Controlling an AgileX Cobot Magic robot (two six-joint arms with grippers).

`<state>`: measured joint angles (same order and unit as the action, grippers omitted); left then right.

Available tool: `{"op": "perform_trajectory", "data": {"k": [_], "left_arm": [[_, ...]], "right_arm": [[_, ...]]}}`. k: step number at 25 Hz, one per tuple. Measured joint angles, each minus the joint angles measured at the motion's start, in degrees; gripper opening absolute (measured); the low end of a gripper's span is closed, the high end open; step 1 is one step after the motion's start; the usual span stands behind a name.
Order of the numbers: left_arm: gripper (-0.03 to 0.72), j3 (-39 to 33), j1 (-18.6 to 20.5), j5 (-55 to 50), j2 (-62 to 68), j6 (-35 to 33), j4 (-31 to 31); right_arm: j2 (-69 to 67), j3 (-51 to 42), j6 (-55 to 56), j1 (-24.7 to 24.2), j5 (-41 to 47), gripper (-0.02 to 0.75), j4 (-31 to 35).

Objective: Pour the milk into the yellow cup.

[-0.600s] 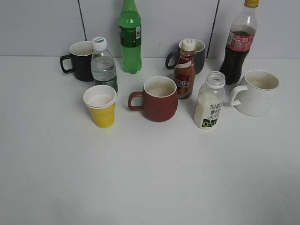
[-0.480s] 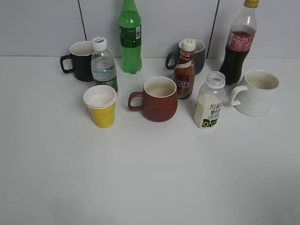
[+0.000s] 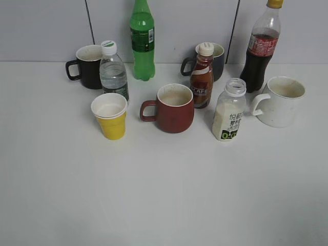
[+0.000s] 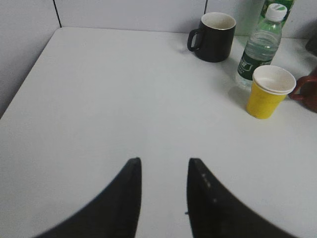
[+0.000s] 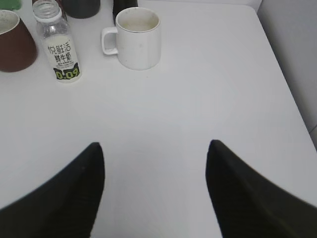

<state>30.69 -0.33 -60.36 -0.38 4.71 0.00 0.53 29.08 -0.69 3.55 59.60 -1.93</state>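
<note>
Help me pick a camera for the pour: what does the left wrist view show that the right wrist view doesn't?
Only the left wrist view shows the yellow cup, the water bottle, the black mug and the left gripper. Only the right wrist view shows the milk, uncapped, the white mug and the right gripper, open. Both show the white table and the red mug's edge.

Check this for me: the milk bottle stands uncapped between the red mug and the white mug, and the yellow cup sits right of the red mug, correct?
Not quite. The yellow cup sits left of the red mug, as the exterior view shows. The rest holds: the milk bottle stands uncapped between the red mug and the white mug.
</note>
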Motion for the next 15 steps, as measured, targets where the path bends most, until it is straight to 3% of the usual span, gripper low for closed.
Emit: {"op": "perform_trajectory", "data": {"k": [15], "left_arm": [[0.243, 0.0, 0.0, 0.0, 0.0, 0.0, 0.0]], "right_arm": [[0.0, 0.0, 0.0, 0.0, 0.0, 0.482, 0.0]]}}
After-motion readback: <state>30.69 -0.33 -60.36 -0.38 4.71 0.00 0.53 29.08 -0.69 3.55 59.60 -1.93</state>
